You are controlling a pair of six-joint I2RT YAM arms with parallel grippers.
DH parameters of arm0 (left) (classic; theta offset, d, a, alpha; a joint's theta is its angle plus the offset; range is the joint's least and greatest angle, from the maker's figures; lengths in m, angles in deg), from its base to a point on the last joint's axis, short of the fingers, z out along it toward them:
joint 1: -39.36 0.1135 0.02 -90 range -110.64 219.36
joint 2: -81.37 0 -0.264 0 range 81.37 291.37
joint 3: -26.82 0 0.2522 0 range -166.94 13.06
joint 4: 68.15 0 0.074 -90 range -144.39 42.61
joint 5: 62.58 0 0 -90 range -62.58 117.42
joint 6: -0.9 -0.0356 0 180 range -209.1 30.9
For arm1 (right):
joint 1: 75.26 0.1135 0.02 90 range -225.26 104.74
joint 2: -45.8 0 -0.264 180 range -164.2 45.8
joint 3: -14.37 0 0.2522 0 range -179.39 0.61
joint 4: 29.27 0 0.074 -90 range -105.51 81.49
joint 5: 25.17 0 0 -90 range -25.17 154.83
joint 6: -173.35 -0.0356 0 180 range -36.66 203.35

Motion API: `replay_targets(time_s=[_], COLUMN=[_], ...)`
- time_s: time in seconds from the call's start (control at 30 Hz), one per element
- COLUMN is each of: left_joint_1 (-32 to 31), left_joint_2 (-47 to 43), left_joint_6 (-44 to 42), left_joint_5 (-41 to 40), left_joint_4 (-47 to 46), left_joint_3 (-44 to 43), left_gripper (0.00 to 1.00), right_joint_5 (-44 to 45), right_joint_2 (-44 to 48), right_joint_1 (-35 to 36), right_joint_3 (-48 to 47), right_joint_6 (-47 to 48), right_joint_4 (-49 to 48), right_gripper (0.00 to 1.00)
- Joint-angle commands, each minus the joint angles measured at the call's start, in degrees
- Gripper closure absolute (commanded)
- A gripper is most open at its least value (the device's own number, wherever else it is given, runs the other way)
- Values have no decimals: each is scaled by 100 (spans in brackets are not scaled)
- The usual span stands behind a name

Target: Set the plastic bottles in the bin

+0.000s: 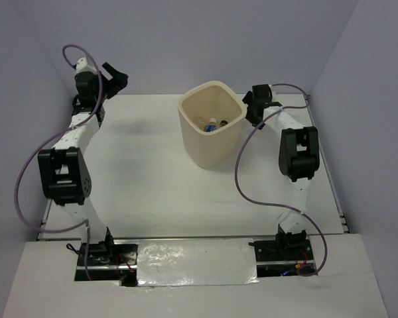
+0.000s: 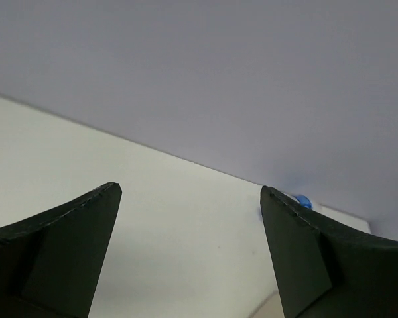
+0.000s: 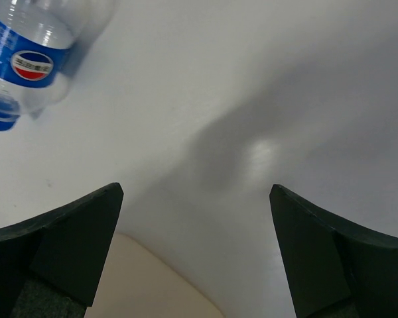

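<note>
So, left gripper (image 2: 190, 188) and right gripper (image 3: 196, 189) both spread wide, empty. Blue-labelled bottle (image 3: 28, 63) lies on table (image 3: 225, 73) beyond bin (image 3: 158, 279); a finger nudge may roll it out of reach.

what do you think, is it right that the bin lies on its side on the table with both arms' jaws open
No: the bin stands upright, mouth up, as the top external view shows. The left gripper and right gripper do have open jaws.
</note>
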Motion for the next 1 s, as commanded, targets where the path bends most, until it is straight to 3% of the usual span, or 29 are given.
replay_targets(time_s=[0.0,0.17,0.47,0.77,0.97], left_joint_1=[-14,-5,-14,-5,65], left_joint_2=[-863,-1373,-2269,-3298,-3334], left_joint_6=[-628,-540,-268,-101,-162], left_joint_5=[-2079,-2573,-2854,-3584,-3795], left_joint_4=[1499,2808,3355,3504,3645], left_joint_3=[545,827,1661,2409,2374], left_gripper=[1,1,1,1,1], right_joint_5=[270,-107,-126,23,409], right_joint_2=[925,1446,1754,1009,516], right_joint_1=[-9,202,1001,2100,1900], right_joint_3=[582,1479,1726,428,-434], right_joint_6=[271,728,756,19,-334], right_joint_4=[-410,-779,-947,-649,-393], right_gripper=[0,0,0,0,0])
